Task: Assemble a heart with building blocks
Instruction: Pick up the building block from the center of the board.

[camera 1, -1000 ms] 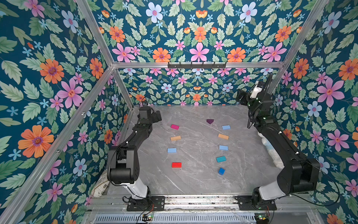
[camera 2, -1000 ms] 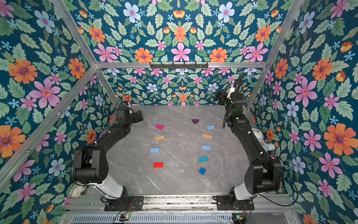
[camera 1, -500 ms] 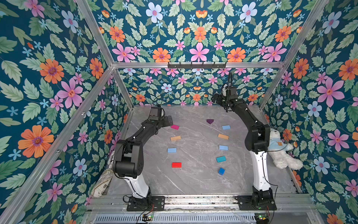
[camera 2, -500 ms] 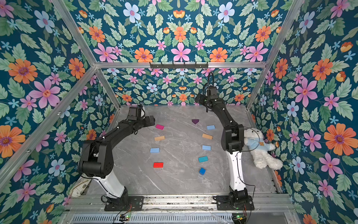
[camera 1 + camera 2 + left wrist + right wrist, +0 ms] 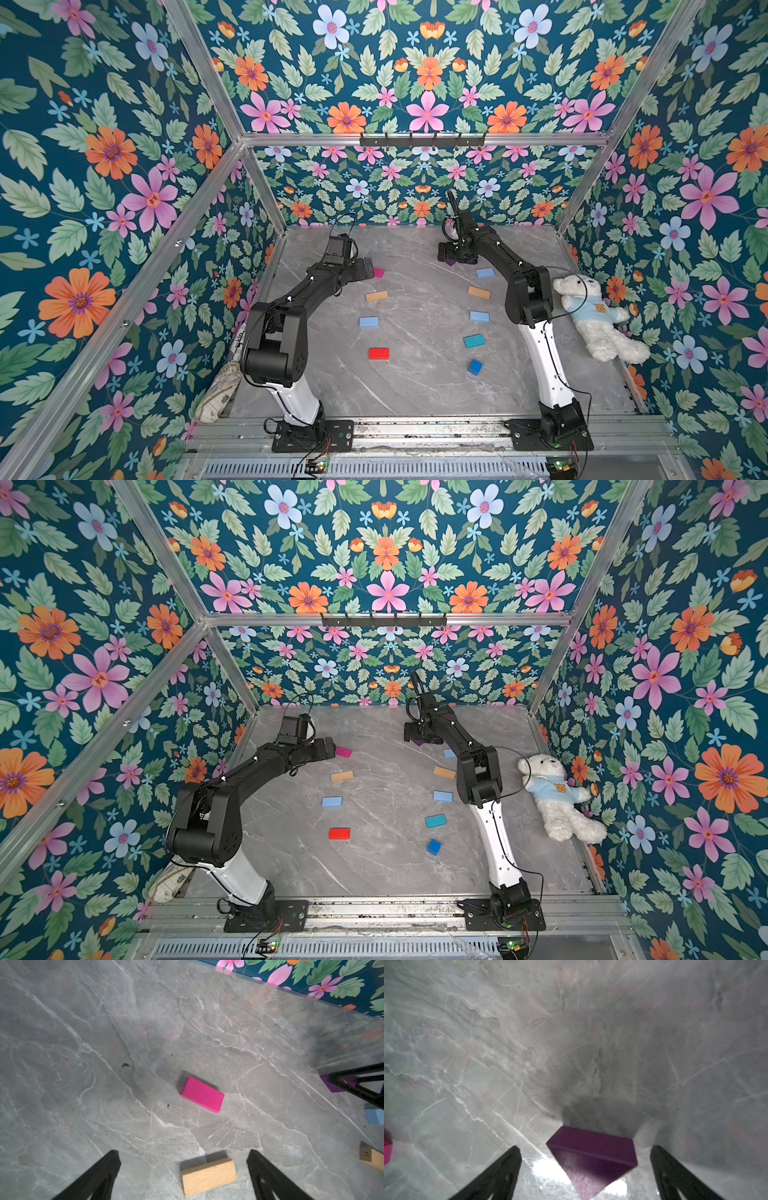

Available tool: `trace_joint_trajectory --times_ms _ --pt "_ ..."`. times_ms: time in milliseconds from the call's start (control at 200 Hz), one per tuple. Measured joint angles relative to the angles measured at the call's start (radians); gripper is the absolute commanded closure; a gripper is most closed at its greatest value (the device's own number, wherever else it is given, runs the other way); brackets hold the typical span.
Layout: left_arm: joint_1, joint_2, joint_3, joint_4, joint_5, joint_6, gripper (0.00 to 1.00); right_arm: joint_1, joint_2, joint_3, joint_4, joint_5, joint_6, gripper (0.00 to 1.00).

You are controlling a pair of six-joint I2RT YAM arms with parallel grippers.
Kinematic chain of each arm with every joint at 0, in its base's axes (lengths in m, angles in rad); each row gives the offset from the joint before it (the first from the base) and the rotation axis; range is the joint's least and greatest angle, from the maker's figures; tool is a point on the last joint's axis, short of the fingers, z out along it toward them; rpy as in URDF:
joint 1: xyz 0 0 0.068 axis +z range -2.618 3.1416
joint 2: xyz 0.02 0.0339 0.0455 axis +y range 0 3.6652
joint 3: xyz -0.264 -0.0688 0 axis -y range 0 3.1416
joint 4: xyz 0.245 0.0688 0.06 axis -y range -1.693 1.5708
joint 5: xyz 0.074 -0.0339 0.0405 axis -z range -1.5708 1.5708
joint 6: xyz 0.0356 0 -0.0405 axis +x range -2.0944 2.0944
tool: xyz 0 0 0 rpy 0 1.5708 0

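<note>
Currently, both end effectors stand spread and grip nothing. Note that the left end effector (image 5: 184,1154) hangs over the rear left of the tabletop (image 5: 415,395). Its wrist view shows a tan block (image 5: 208,1176) between the fingers, clear of both, and the magenta block (image 5: 202,1094) beyond. The right end effector (image 5: 585,1148) straddles the purple triangle (image 5: 591,1157), with a gap at each side. Observe in a top view that the building blocks (image 5: 478,292) lie flat and well apart in two loose columns, among them a light blue block (image 5: 368,322), a red block (image 5: 378,353), a teal block (image 5: 474,340) and a blue block (image 5: 475,367). A white plush bear (image 5: 594,316) lies by the right wall.
</note>
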Motion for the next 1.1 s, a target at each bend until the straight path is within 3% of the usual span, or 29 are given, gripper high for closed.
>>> trace_joint_trajectory --times_ms 490,830,1100 --pt "0.000 0.033 0.033 -0.020 -0.020 0.006 0.00 0.007 0.030 0.014 0.004 0.055 -0.055 0.44" --pt "0.001 0.041 0.037 -0.022 -0.026 0.011 0.01 0.029 0.005 -0.046 0.059 0.061 -0.055 0.55" --pt "0.001 0.041 0.036 -0.023 -0.035 0.030 0.01 0.057 -0.025 -0.094 0.065 0.058 -0.089 0.58"
